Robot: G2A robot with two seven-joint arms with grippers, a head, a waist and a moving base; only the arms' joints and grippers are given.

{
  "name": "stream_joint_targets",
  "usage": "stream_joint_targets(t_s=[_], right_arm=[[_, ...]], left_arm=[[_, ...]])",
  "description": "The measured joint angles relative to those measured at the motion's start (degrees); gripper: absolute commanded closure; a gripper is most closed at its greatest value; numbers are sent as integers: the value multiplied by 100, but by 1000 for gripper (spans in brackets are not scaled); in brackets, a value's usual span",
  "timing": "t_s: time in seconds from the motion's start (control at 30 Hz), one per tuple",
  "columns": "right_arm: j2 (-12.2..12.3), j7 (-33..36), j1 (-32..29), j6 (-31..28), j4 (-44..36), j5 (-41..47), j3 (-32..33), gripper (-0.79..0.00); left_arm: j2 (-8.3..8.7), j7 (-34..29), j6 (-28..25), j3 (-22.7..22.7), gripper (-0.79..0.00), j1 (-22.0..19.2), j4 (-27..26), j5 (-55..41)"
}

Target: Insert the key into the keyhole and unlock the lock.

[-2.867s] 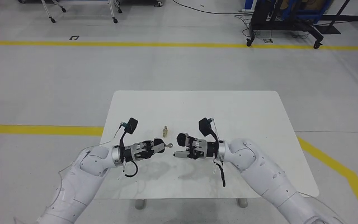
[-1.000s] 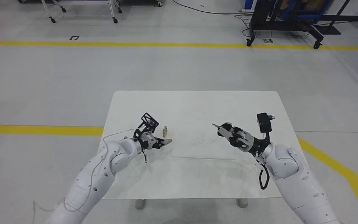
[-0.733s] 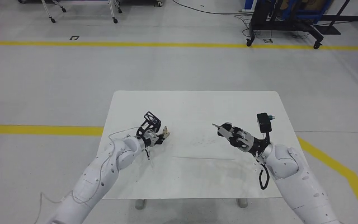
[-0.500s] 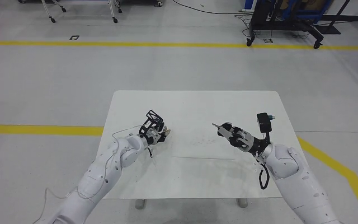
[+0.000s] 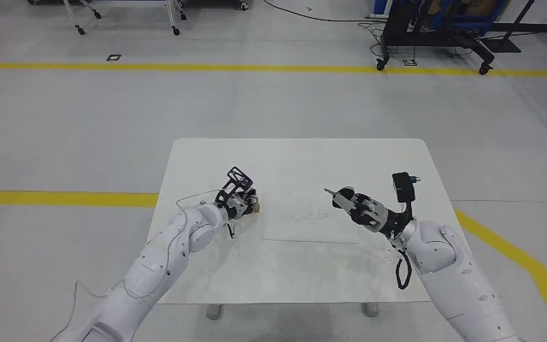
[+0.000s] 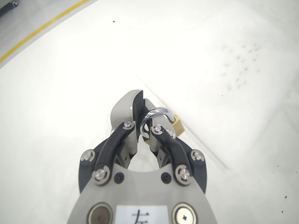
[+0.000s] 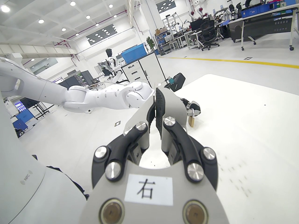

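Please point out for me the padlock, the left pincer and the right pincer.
padlock (image 6: 177, 126): left wrist view, on its brass body.
left pincer (image 6: 142, 100): left wrist view, midway between its fingertips, just above the shackle.
right pincer (image 7: 155, 93): right wrist view, midway between its closed fingertips.

White table (image 5: 385, 162), brass padlock (image 5: 254, 205) on it

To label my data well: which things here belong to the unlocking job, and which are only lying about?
Job: padlock, gripped by the left gripper; key, held in the right gripper; table.
Lying about: scuff marks on the table; dark cart on the floor behind.
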Motion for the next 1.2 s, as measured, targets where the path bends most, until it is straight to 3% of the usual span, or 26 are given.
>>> stream_joint_targets(t_s=[0.43, 0.57, 0.67, 0.8, 0.9, 1.2], right_arm=[[-11, 12, -1, 1, -37, 47, -66, 0], [-118, -268, 276, 229, 98, 299, -493, 0], [-216, -403, 555, 440, 276, 329, -860, 0], [-288, -475, 798, 769, 293, -9, -1070, 0], [-296, -584, 799, 846, 190, -35, -1042, 0], [-296, -556, 797, 867, 218, -55, -1038, 0]], left_arm=[[-1, 199, 128, -91, 0, 82, -56, 35], [-47, -367, -350, -427, 0, 80, 127, -1390], [-138, -1500, -874, -647, 0, -208, 564, -3270], [-304, -2691, -889, -721, 0, -728, 1340, -5295], [-387, -2723, -937, -752, 0, -807, 1570, -6286], [-403, -2778, -858, -762, 0, -739, 1551, -6254]])
